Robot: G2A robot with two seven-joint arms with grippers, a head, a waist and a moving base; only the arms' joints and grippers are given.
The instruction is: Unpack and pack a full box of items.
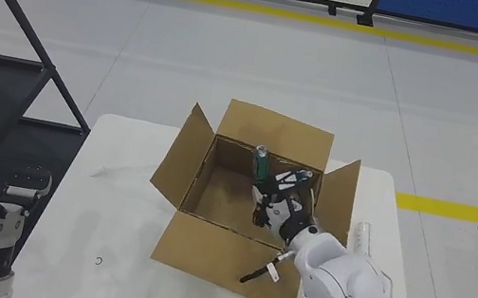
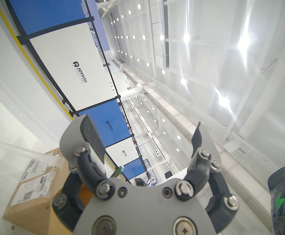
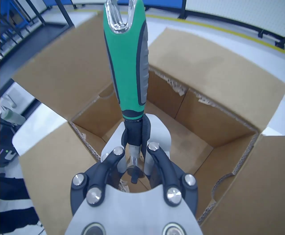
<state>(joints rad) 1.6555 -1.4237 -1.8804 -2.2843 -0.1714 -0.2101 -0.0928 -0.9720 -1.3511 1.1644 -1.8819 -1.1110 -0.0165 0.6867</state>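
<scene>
Box of brown cardboard sits on the white table with all four flaps folded out. Right over its open top, the right gripper squeezes a tool by its thin dark neck. The tool's green and grey handle sticks out from the gripper and ends in shiny metal. The left gripper is spread wide, holding nothing, well away from the box.

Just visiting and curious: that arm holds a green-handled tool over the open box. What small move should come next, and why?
Probably lift it a little and carry it clear of the box. The right gripper is shut on the green-handled tool, upright over the open cardboard box, whose floor looks bare, and nothing blocks the way up.
</scene>
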